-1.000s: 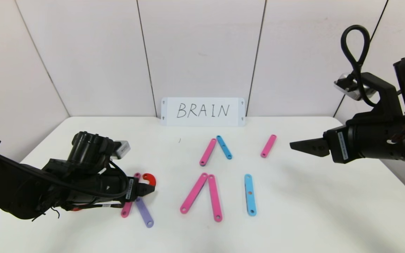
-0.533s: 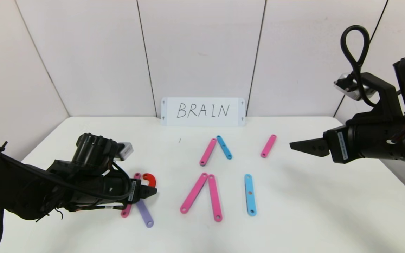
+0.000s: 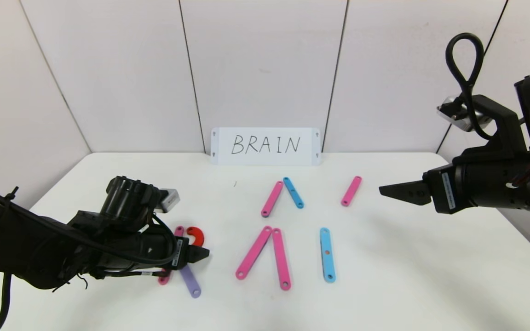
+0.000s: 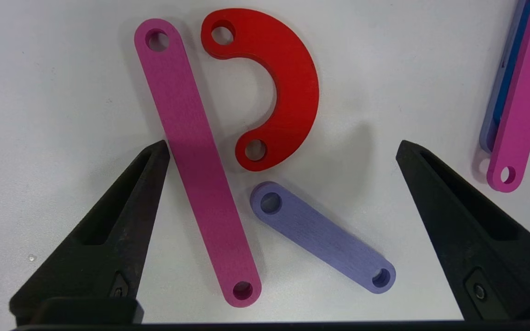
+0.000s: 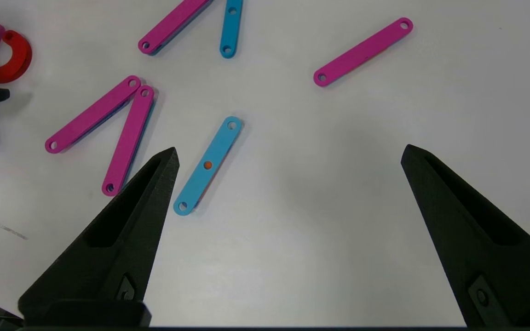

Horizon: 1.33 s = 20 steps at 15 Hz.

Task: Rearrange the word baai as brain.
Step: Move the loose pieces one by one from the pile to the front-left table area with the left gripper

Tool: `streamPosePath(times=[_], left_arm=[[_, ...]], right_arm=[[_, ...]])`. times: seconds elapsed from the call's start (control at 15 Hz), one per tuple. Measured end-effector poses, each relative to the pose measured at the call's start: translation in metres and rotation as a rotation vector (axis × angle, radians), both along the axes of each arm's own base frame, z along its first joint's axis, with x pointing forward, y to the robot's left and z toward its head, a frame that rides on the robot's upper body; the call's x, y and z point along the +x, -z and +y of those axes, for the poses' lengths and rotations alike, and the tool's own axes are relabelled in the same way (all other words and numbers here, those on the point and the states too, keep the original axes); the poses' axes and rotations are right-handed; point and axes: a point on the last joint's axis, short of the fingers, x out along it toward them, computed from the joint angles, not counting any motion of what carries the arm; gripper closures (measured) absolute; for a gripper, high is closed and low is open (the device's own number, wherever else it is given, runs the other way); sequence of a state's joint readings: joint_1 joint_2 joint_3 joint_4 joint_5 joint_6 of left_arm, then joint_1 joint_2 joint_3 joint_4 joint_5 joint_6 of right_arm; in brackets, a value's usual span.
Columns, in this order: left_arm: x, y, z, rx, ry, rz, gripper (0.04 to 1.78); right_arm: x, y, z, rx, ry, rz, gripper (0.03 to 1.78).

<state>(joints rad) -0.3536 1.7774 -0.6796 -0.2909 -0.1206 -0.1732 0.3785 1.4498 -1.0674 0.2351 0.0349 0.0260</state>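
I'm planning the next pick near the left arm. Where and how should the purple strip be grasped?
Grip the purple strip at mid-length, across its narrow width, coming straight down. It lies flat, so only its long edges offer purchase. Its upper end sits close to the red curve and pink strip; the middle is clearer. The open left end effector hovers above.

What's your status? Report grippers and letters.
Left gripper jaws open over R-shaped pieces. Right gripper open, hovering right side. Nothing held, nothing blocking.
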Motion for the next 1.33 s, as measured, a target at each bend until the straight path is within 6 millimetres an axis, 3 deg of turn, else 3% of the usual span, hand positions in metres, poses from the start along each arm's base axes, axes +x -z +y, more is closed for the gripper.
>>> streamPosePath(times=[1.33], left_arm=[[0.0003,0.0005,-0.0039,0.002,0.011,0.000,0.09]], right_arm=[[0.0002,0.0022,0.0013,-0.004,-0.005,0.008,0.11]])
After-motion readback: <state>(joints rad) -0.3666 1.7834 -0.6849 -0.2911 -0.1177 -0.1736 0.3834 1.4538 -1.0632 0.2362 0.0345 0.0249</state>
